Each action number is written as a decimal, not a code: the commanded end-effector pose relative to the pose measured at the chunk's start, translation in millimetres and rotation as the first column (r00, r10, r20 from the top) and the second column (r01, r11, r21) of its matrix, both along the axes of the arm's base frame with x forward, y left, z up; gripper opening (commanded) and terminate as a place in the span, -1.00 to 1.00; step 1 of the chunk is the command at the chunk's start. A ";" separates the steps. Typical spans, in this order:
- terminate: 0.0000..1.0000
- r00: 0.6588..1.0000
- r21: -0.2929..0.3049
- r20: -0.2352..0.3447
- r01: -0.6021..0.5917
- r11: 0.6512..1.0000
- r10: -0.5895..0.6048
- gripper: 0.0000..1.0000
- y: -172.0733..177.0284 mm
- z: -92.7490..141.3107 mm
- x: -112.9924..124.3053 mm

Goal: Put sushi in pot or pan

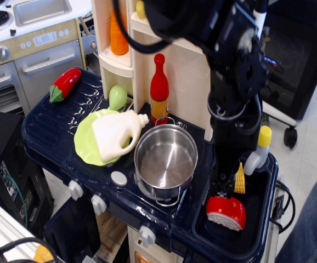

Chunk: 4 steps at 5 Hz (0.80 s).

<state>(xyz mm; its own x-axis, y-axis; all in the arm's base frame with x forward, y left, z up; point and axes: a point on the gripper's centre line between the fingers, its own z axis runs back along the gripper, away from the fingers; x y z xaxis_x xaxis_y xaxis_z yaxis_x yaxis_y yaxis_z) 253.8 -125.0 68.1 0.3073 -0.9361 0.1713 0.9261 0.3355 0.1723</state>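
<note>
The sushi (226,212), red domed top over a white ribbed base, lies in the dark sink basin (257,224) at the right of the toy kitchen. My black gripper (222,188) comes straight down over the sushi's far edge, its tip just above or touching the red top. Its fingers are hidden by its own body, so I cannot tell whether they are open. The shiny steel pot (165,159) stands empty on the stove, to the left of the sink.
A yellow corn cob (239,179) and a grey bottle with a yellow cap (258,150) sit in the sink behind the gripper. A lime-green plate (90,142) with a white jug (116,133) lies left of the pot. A red bottle (159,87) stands behind the pot. A red chili (64,84) lies far left.
</note>
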 end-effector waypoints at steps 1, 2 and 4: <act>-1.00 0.999 -0.080 0.018 0.040 0.996 -0.039 1.00 3.3 -4.6 4.6; -1.00 1.000 -0.110 0.017 -0.009 0.994 0.011 1.00 -1.5 -20.7 3.8; -1.00 1.000 -0.147 -0.004 -0.006 0.989 0.006 1.00 -17.7 -41.9 -0.2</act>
<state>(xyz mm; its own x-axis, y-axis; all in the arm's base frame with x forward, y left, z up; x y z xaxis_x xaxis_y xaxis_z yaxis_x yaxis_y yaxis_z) 257.3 -149.4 13.3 0.3284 -0.8887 0.3198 0.9285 0.3660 0.0635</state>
